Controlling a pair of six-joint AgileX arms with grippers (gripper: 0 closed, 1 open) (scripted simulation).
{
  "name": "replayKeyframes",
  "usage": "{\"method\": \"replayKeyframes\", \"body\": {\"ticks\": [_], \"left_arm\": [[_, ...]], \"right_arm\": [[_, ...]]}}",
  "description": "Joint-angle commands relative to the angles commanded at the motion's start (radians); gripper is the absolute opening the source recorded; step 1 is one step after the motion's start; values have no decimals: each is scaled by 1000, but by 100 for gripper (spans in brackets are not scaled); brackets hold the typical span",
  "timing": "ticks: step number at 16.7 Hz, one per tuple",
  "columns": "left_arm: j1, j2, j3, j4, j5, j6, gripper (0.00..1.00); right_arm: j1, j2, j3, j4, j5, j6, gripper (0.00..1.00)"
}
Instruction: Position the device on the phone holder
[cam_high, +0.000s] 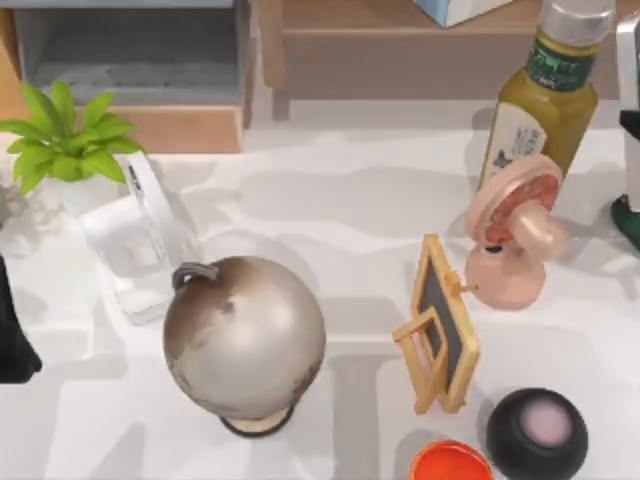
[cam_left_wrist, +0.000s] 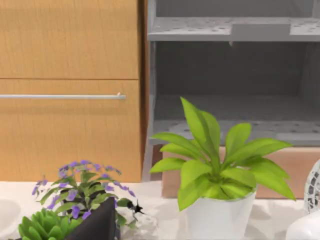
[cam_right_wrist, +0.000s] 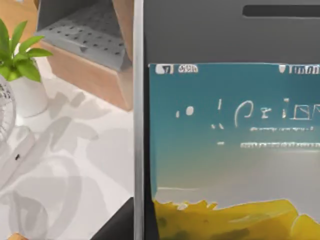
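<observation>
Because the device sits right up against the right wrist camera, screen facing it, my right arm probably carries it at the table's right edge, though I cannot tell its claw's grip. The phone holder waits empty to the right of the globe. My left arm idles at the left edge.

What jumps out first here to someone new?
Probably the big pale globe standing front and centre on the table, with a white fan just behind it to the left, beside a leafy potted plant. On the right, the wooden phone holder with a dark panel and a pink fan-like gadget crowd together. In the right wrist view, the device looms close, its screen bright.
</observation>
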Motion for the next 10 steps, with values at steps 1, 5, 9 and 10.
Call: {"method": "replayKeyframes", "body": {"ticks": [1,5,9,10], "left_arm": [[0,0,0,0,0,0,100],[0,0,0,0,0,0,100],[0,0,0,0,0,0,100],[0,0,0,0,0,0,100]], "right_arm": [[-59,-6,-40,59,-8,-20,0],[-265,1,-161,256,-20,-86,0],[-374,23,-215,355,-17,-118,0],[-380,24,-217,361,-17,-120,0]]}}
